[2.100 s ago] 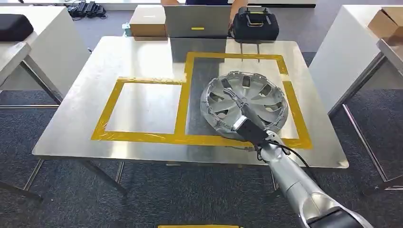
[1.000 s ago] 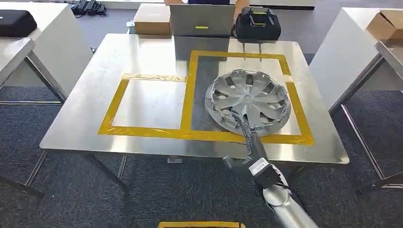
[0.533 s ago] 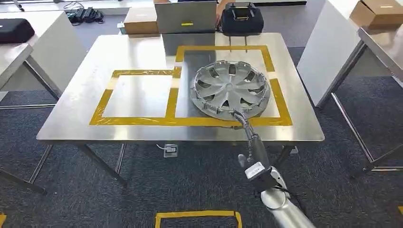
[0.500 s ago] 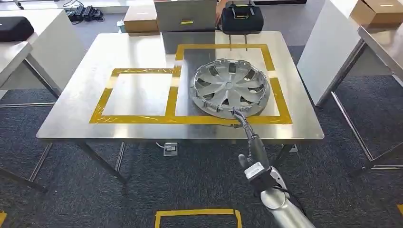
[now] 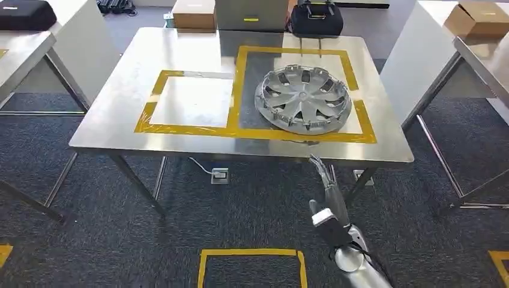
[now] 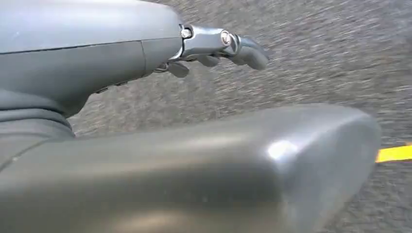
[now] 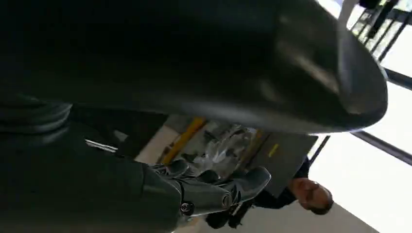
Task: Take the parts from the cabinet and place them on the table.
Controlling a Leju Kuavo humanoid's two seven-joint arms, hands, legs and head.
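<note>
Silver hubcap (image 5: pixel 302 99) is laid flat on the steel table (image 5: pixel 120 102), inside the larger yellow tape frame (image 5: pixel 240 84).
The right hand (image 5: pixel 329 191) is held below the table edge, fingers extended, nothing grasped; the left hand (image 6: pixel 214 48) is seen with nothing held.

You're looking at a robotics test lab or workshop floor. The steel counter (image 5: pixel 120 120) carries zones marked out in yellow tape (image 5: pixel 235 90), and more yellow tape squares (image 5: pixel 252 264) mark the grey carpet (image 5: pixel 90 240). White worktables (image 5: pixel 432 54) stand on either side, with cardboard boxes (image 5: pixel 193 13), a black equipment case (image 5: pixel 317 18) and a floor power socket (image 5: pixel 219 175) nearby.
</note>
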